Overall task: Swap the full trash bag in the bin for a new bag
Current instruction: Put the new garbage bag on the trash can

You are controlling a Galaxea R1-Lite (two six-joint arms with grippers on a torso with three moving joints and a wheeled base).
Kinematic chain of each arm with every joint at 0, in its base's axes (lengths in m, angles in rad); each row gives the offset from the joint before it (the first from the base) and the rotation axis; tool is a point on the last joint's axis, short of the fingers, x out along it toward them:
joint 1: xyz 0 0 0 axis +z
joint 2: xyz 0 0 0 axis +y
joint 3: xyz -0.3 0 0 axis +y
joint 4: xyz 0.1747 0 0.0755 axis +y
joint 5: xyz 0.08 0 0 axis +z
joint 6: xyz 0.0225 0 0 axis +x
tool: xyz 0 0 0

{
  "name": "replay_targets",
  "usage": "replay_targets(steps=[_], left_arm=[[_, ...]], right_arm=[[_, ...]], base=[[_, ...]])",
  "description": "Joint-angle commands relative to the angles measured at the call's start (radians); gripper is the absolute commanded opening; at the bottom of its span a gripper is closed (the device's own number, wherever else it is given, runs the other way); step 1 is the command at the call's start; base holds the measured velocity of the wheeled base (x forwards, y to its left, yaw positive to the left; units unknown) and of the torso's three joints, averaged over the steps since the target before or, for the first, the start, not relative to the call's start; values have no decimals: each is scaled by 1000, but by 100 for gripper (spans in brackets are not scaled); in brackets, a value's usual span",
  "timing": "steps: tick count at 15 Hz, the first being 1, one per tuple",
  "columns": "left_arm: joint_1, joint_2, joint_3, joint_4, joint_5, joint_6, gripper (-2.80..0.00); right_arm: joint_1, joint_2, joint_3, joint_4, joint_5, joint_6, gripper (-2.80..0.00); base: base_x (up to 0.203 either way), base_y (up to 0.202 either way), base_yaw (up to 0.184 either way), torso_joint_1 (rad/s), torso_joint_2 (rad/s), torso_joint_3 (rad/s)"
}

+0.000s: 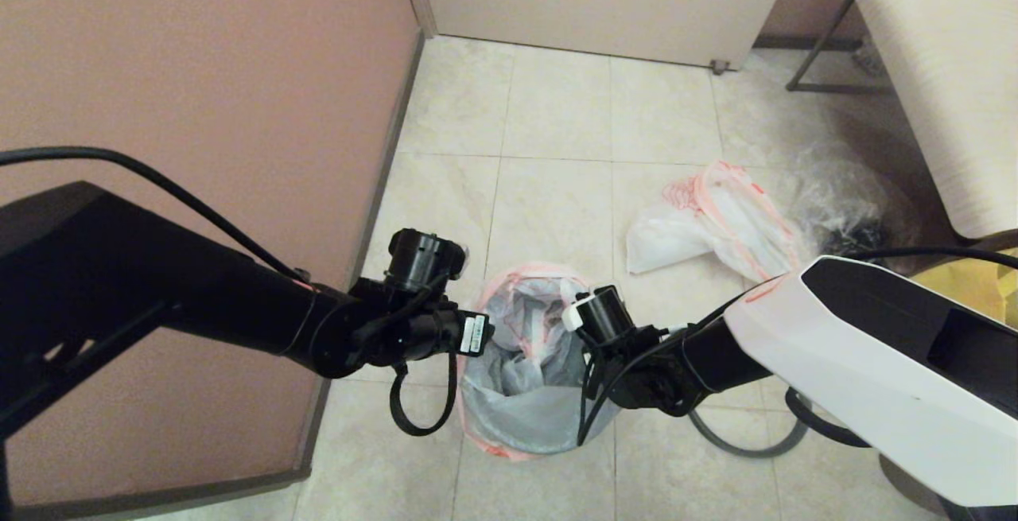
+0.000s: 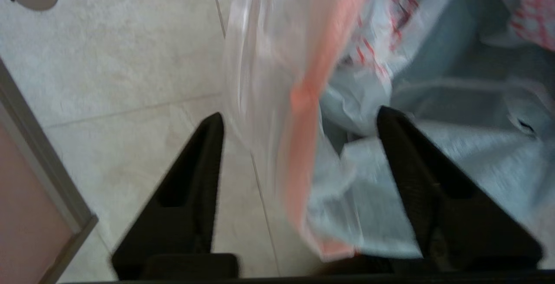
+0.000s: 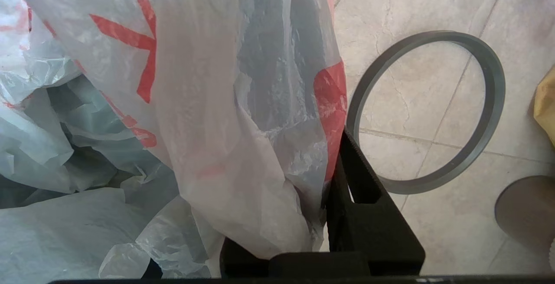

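Looking down through the head camera, I see both arms meeting over the bin [image 1: 557, 437], whose walls are draped by the bag [image 1: 525, 346] lining it. My left gripper [image 2: 299, 145] sits at one side of the bag's mouth with its jaws spread wide; the bag's orange edge [image 2: 312, 93] and a fold of white plastic hang between them, touching neither finger that I can make out, so it grips nothing. My right gripper [image 3: 303, 175] is at the opposite side of the mouth. One finger [image 3: 360, 197] shows clearly, and the bag's film with its red lettering is bunched against its inner face, covering the other finger, and those jaws are clamped on the film.

Beyond the right jaws, on the tiled floor [image 1: 557, 203], the grey hoop [image 3: 427, 110] lies flat, apart from the bin. Farther out from both jaws, an empty white bag [image 1: 716, 223] lies slumped on the floor, with a clear crinkled bag [image 1: 843, 203] just beside it and a yellow bag [image 1: 974, 282] near the white bench [image 1: 938, 68].
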Motion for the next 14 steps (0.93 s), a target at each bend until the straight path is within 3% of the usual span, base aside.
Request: replay_targets(steps=[1, 2, 10, 14], left_arm=[[10, 50, -7, -27, 4, 0, 0], [17, 50, -8, -54, 5, 0, -280], [76, 30, -12, -48, 16, 6, -280], [98, 108, -69, -54, 31, -2, -280]], right_arm=[[1, 1, 0, -2, -3, 1, -280], [-1, 1, 0, -2, -3, 3, -280], [-8, 9, 0, -2, -3, 5, -280], [-8, 4, 0, -2, -1, 4, -280]], base=[[0, 0, 0, 0, 0, 0], [0, 0, 0, 0, 0, 0], [0, 0, 0, 0, 0, 0], [0, 0, 0, 0, 0, 0]])
